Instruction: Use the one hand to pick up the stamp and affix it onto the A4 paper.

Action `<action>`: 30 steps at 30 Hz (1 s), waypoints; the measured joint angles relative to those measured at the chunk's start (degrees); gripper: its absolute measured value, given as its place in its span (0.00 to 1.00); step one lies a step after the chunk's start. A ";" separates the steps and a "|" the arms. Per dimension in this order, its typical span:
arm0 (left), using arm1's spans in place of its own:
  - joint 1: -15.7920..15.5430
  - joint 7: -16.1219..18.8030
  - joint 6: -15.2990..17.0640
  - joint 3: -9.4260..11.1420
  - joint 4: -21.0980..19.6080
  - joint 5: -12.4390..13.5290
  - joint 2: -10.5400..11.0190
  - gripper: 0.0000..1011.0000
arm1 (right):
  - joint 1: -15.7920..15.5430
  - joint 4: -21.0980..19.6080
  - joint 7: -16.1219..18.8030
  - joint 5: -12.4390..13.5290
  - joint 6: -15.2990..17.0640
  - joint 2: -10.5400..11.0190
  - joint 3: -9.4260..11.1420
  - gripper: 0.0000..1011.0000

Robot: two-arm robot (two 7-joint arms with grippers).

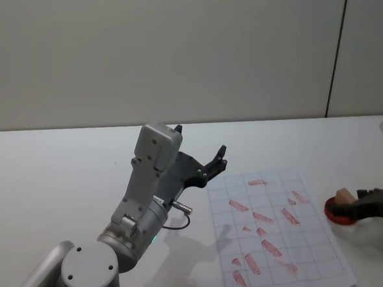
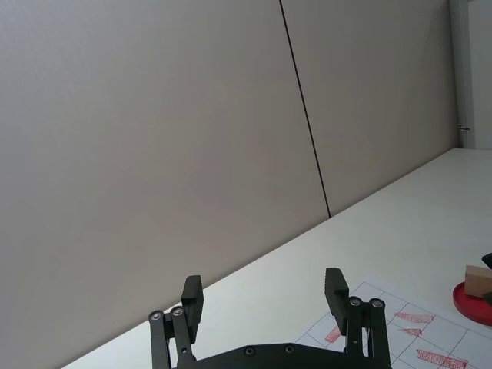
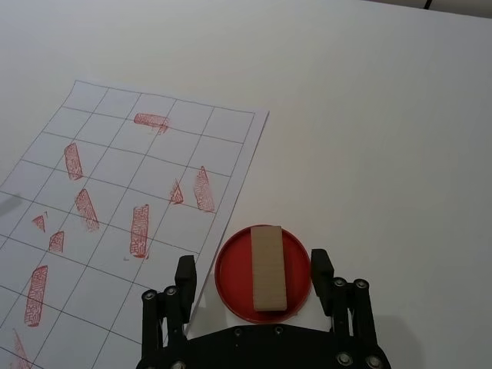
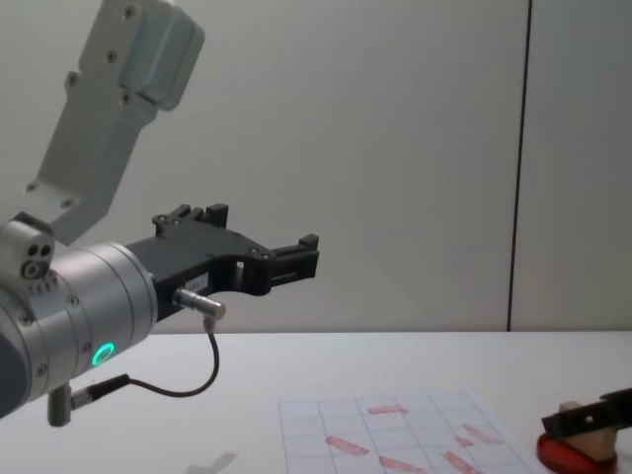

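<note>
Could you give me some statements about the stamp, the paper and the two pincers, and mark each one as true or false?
1. The stamp lies on the red ink pad. True.
2. The right pincer is shut on the stamp. False: it is open, straddling the stamp without touching it.
3. The A4 paper is blank. False: several cells bear red marks.
4. The left pincer is open, raised above the table. True.

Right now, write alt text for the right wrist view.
The right gripper, fingers open, straddles the tan stamp without touching it. The stamp sits on a round red ink pad. Beside the pad, a gridded white paper with red stamp marks lies on a white table.
</note>
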 joint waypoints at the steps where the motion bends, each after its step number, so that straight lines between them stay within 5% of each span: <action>1: 0.00 0.00 0.00 0.00 0.00 0.00 0.00 0.99 | 0.02 0.02 0.03 -0.03 0.06 -0.01 -0.02 0.91; 21: 0.00 0.00 0.00 0.00 0.00 0.00 0.00 0.99 | 0.14 0.15 0.26 -0.27 0.34 -0.05 -0.18 0.30; 30: 0.00 0.00 0.00 0.00 0.00 0.00 0.00 0.99 | 0.15 0.15 0.32 -0.32 0.38 -0.05 -0.18 0.23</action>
